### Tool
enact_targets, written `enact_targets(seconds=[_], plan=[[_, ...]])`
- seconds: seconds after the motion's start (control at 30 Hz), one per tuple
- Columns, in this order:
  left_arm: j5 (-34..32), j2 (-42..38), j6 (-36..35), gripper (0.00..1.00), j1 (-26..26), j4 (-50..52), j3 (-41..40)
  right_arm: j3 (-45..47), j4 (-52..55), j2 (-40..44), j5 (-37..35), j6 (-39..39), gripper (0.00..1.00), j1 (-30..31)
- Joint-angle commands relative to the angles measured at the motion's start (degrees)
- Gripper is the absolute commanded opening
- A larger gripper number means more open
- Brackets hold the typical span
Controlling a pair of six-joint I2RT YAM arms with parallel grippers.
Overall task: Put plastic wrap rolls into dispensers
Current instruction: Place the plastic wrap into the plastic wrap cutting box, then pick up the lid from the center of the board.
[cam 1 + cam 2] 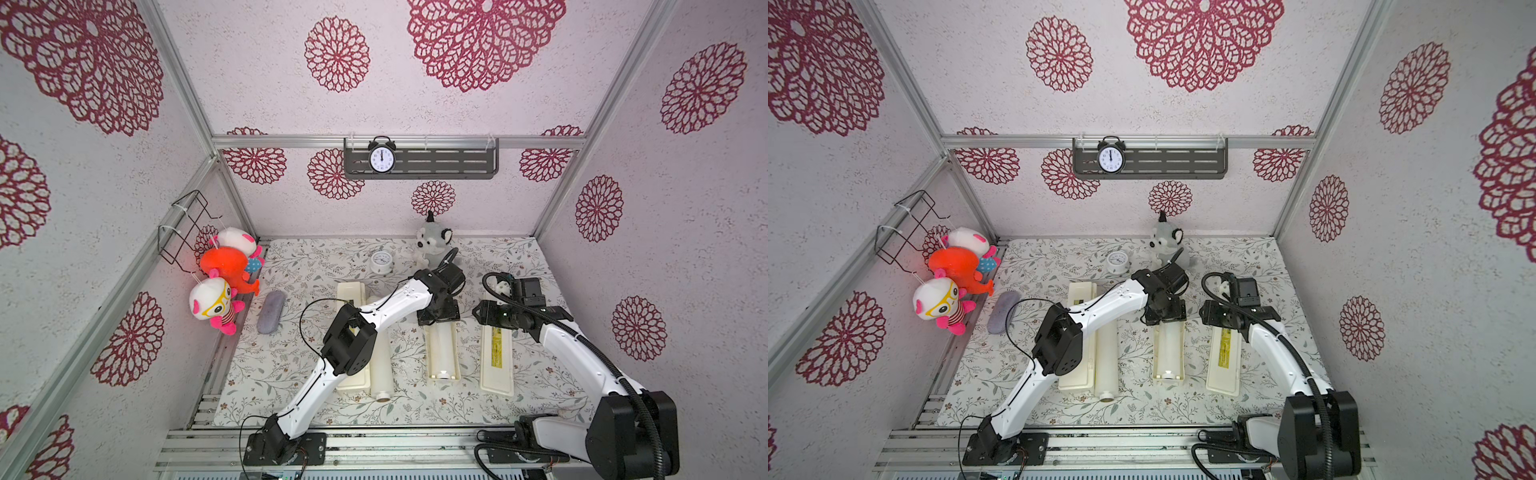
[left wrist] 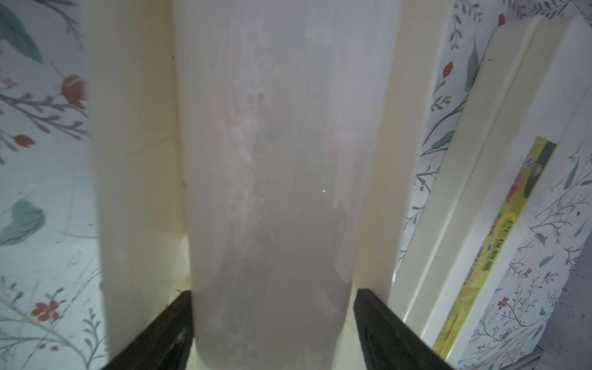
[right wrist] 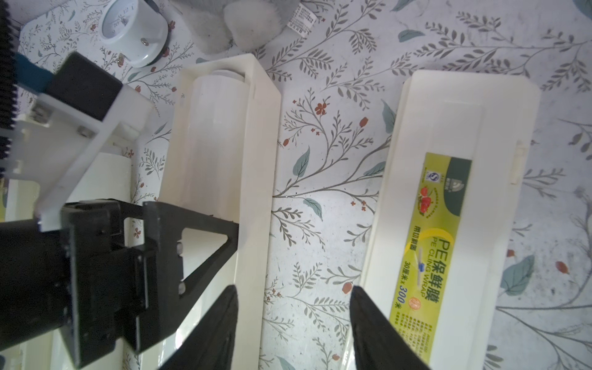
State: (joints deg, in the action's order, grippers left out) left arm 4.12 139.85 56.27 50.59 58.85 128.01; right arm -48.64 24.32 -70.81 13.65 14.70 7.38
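An open dispenser (image 1: 457, 353) (image 1: 1182, 353) lies mid-mat as a cream-white tray (image 3: 259, 160) with a plastic wrap roll (image 1: 442, 353) (image 1: 1169, 349) (image 3: 217, 128) inside. My left gripper (image 1: 438, 318) (image 1: 1165, 316) (image 2: 274, 298) is open at its far end. Its fingers (image 2: 166, 336) stand either side of the roll (image 2: 272, 160), with a small gap on one side. A second roll (image 1: 380, 365) (image 1: 1105, 361) lies on the mat against the left dispenser (image 1: 353, 380) (image 1: 1073, 378). My right gripper (image 1: 478, 318) (image 1: 1210, 318) (image 3: 291, 294) is open over bare mat, holding nothing.
A cream-white piece with a yellow-green label (image 1: 496, 357) (image 3: 448, 208) (image 2: 480, 192) lies right of the tray, a strip of mat between them. A small white dial (image 1: 381, 262) and grey plush (image 1: 434, 245) stand at the back. A grey case (image 1: 270, 311) and hanging plush toys (image 1: 224, 282) are on the left.
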Motion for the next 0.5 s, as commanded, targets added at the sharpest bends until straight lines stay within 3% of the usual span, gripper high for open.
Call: enact_targets(seconds=[0.0,0.17,0.33,0.47], plan=[[0.0,-3.4,0.8,0.87,0.1,-3.6,-0.2,0.6,-0.2,0.2,-1.2,0.3,0.60,-0.2],[1.1,-8.2,1.9,0.86,-0.5,-8.3,-4.3,0.1,1.3,-0.4,-4.7,0.7,0.66,-0.2],[0.3,-14.8,-0.1,0.86,-1.3,-12.5,-9.2,0.0,2.7,-0.6,-11.7,0.9,0.92,-0.3],[2.2,-18.6,-1.7,0.86,-3.3,-17.0,-15.6,0.2,3.5,-1.5,-13.5,0.9,0.99,-1.6]])
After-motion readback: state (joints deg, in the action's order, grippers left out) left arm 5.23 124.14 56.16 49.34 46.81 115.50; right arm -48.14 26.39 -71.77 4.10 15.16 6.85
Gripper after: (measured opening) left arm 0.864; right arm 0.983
